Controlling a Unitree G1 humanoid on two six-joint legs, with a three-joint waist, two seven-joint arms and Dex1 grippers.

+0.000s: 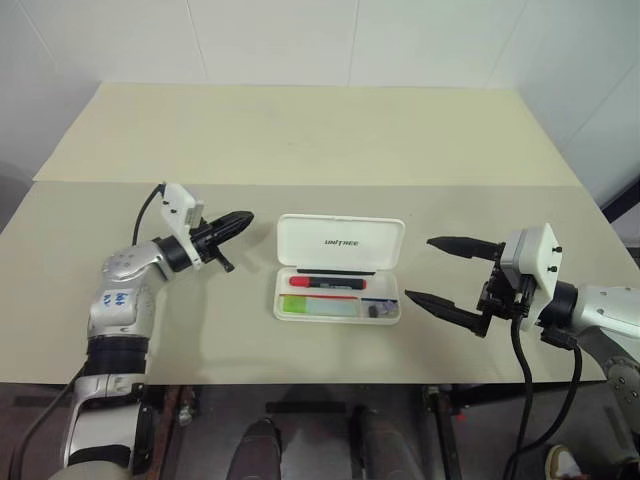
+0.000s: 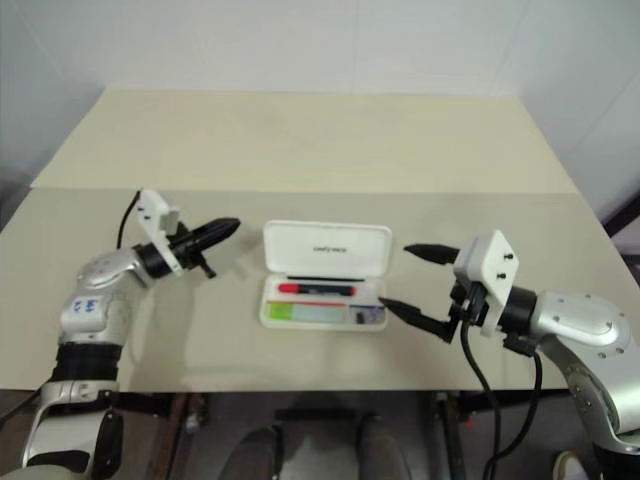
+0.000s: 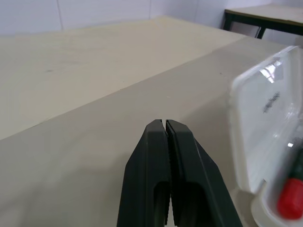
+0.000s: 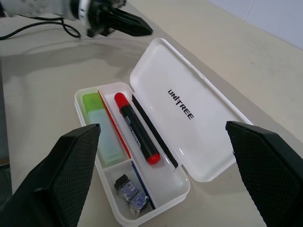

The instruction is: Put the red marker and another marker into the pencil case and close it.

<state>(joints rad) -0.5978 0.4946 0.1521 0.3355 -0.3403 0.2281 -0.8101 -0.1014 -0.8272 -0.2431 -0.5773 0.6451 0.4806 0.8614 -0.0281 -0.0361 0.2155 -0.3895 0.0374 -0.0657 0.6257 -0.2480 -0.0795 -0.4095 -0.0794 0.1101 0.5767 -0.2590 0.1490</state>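
The white pencil case (image 1: 340, 241) lies open in the middle of the table, its lid with dark lettering tipped back. Inside, the red marker (image 4: 136, 133) rests along the hinge side. The light green marker (image 4: 102, 126) lies in the compartment in front of it. My left gripper (image 1: 243, 219) hovers just left of the lid, pointing at it, fingers (image 3: 164, 142) pressed together with nothing between them. My right gripper (image 1: 420, 270) stands open to the right of the case, one finger (image 4: 71, 175) on each side of it in the right wrist view.
A small dark object (image 4: 129, 189) sits in the case's end compartment. The beige table (image 1: 300, 150) runs far back to a white wall, with a seam across it behind the case. The table's front edge lies close below the case.
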